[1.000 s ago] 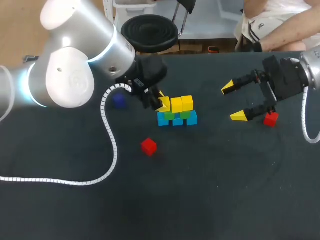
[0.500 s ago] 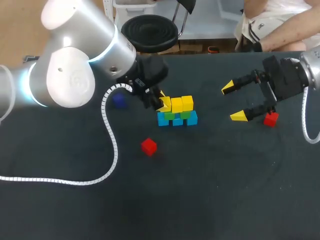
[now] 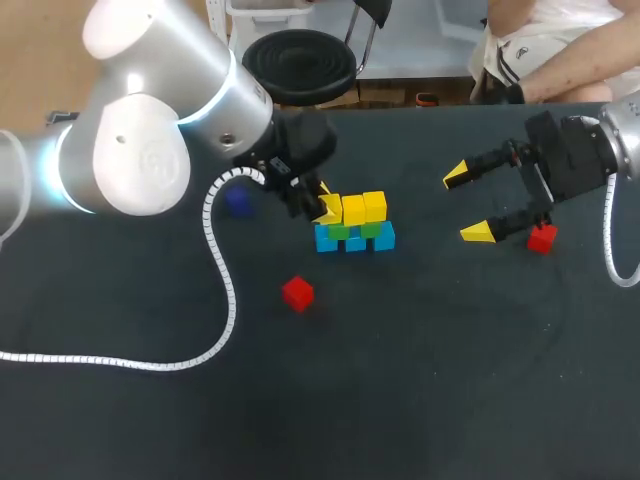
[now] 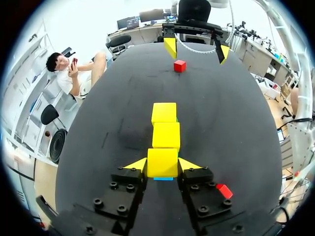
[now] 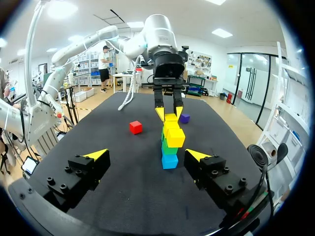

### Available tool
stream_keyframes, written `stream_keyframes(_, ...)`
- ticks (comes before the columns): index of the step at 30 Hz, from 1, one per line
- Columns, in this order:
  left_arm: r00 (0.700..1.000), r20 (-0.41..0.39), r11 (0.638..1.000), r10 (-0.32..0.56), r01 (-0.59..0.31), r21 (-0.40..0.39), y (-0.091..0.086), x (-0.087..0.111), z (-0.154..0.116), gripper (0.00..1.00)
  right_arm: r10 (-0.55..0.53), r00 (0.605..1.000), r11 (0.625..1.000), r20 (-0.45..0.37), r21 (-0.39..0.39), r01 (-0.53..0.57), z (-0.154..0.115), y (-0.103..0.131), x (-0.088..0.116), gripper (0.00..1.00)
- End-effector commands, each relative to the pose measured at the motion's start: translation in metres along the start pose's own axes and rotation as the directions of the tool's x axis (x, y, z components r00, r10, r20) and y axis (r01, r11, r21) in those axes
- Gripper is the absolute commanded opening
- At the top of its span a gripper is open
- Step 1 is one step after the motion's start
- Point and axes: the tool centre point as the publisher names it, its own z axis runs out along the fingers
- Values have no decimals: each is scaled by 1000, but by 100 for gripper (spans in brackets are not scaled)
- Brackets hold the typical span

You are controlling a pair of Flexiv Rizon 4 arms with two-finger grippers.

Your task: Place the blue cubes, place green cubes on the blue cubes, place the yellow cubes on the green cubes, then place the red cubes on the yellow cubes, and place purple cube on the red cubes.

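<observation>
Here, the left gripper tilts down over the left end of the stack, clamping a yellow cube by its opposite flat sides. The cubes look light, rigid and smooth, so a centred side grip should suit. Rightward, the right gripper hangs wide open beside a red cube.

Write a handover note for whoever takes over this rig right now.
Left gripper: shut on a yellow cube on the stack.
Right gripper: open, empty, beside a red cube.
Done: blue cubes and green cubes down, two more yellows on top.
Loose on the table: second red cube, purple cube.
To do: release the yellow, then stack reds and purple.
</observation>
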Motion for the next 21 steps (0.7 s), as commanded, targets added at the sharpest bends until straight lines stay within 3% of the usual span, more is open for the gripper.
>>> stream_keyframes(1,1000,-7,1000,-1,1,1,1,-1,2,0,-1,1000,1000,0,1,1,0,0,0,100)
stream_keyframes(21,1000,-9,1000,-10,10,2,3,0,4,0,-1,1000,1000,0,1,1,0,0,0,100)
